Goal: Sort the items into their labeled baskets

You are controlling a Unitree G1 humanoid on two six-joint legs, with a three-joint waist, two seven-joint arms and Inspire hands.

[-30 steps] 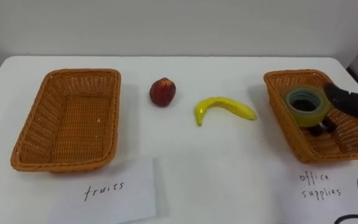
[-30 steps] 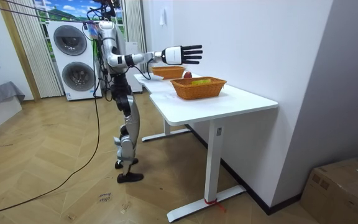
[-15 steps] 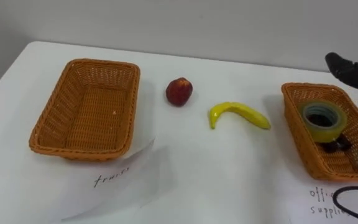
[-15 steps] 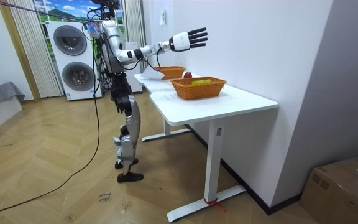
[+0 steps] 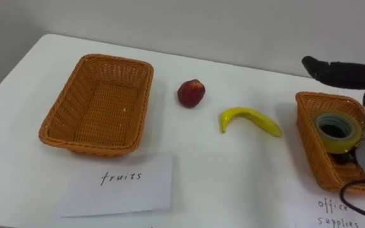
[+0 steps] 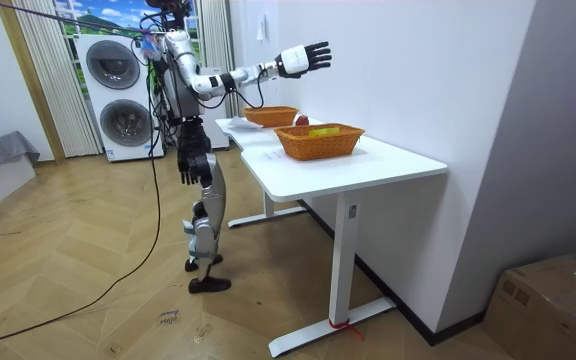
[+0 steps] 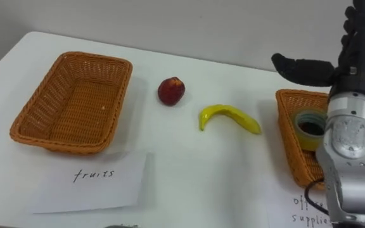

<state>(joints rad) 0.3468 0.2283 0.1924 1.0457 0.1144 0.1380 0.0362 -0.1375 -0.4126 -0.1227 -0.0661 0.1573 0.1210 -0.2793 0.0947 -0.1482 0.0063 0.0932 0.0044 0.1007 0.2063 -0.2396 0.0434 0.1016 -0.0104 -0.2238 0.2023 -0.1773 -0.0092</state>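
The right forearm covers the near part of the office basket [image 5: 308,139], which is also cut off at the right edge. A roll of tape [image 5: 338,130] lies inside, over something dark that is hard to make out. The right hand [image 7: 352,60] is raised above the basket, fingers spread straight, holding nothing. The left hand [image 6: 184,168] hangs by the robot's side, its state too small to tell.

On the white table [image 5: 233,183], a red fruit [image 5: 191,93] and a banana [image 5: 249,120] lie between the office basket and the bare fruit basket [image 5: 59,114] at left, which has a paper label [image 5: 122,183] near it. Two stacked washing machines [image 6: 118,90] stand behind the robot on a wooden floor [image 6: 88,300].
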